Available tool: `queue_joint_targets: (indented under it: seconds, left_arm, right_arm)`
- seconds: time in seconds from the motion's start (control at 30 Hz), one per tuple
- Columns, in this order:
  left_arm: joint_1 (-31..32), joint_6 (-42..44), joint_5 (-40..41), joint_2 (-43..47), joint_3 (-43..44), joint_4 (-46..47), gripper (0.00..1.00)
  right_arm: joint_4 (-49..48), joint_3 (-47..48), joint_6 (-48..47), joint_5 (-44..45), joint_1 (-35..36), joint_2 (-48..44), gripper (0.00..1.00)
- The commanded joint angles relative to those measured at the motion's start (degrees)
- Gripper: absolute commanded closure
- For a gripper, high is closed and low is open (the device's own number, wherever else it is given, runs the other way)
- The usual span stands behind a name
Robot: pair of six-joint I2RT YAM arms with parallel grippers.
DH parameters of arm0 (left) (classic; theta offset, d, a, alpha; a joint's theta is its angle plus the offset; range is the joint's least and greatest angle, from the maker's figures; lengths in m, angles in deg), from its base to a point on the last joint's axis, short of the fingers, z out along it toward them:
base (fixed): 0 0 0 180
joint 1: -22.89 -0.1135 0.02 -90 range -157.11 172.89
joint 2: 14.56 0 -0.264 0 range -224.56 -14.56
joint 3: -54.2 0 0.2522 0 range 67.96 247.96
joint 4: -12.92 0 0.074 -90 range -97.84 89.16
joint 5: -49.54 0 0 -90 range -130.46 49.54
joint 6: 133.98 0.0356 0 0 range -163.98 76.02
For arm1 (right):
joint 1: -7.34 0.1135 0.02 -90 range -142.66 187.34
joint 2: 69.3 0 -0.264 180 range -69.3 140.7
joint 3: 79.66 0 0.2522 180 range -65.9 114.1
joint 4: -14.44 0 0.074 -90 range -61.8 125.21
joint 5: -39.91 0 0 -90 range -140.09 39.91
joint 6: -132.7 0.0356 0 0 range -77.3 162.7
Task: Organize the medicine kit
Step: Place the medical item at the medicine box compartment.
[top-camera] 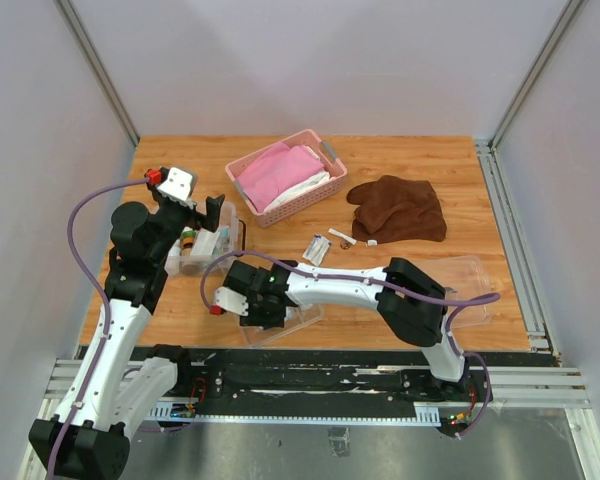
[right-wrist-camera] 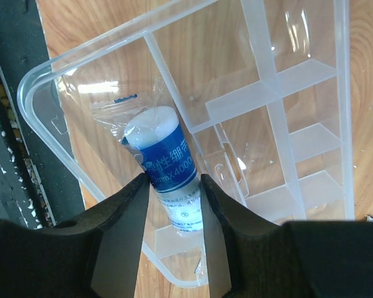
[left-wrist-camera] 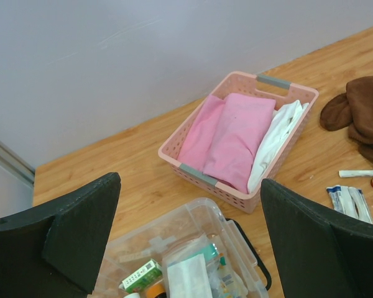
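Roll (right-wrist-camera: 166,162) in clear wrap, blue Chinese-lettered label, clamped in right gripper (right-wrist-camera: 173,186) over divided tray (right-wrist-camera: 276,81); left gripper (left-wrist-camera: 193,239) wide above kit box (left-wrist-camera: 196,210)

- The basket (top-camera: 300,203) is sitting at the back of the desk (top-camera: 460,170), left of centre, with folded cloths (left-wrist-camera: 236,139) lying side by side in it.
- A crumpled cloth (top-camera: 400,208) is lying to the basket's right, well apart from it.
- The medicine box (left-wrist-camera: 174,217) is standing at the left, in front of the basket, with the left pincer (left-wrist-camera: 189,181) hanging above it, fingers spread.
- Packets (top-camera: 317,248) are lying between the box and the crumpled cloth.
- The divided tray (right-wrist-camera: 341,93) is resting at the near edge, in front of the packets.
- The right pincer (right-wrist-camera: 173,183) is gripping a bagged tube (right-wrist-camera: 165,155) over the tray's big corner compartment.
- A plastic piece (top-camera: 475,275) is lying at the right, partly under the right arm.
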Motion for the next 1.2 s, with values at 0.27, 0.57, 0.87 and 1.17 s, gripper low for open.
queue_joint_targets:
  seconds: [0.27,0.57,0.87,1.17]
  left_arm:
    - [-0.61,0.9,-0.17,0.32,-0.61,1.98,0.01]
    - [-0.61,0.9,2.31,1.57,-1.34,1.93,0.01]
    - [-0.61,-0.91,8.35,2.28,-0.95,2.1,0.01]
    - [-0.78,-1.03,10.36,2.54,-1.57,2.63,0.01]
  right_arm:
    - [-3.53,-0.75,4.57,-4.81,-2.95,-2.92,0.56]
    - [-5.49,-4.77,-0.3,-10.94,-2.97,-10.17,0.47]
    - [-8.39,-7.91,-3.5,-6.59,-2.95,-15.27,0.46]
    - [-9.57,-8.31,-2.65,-2.67,-5.81,-17.0,0.46]
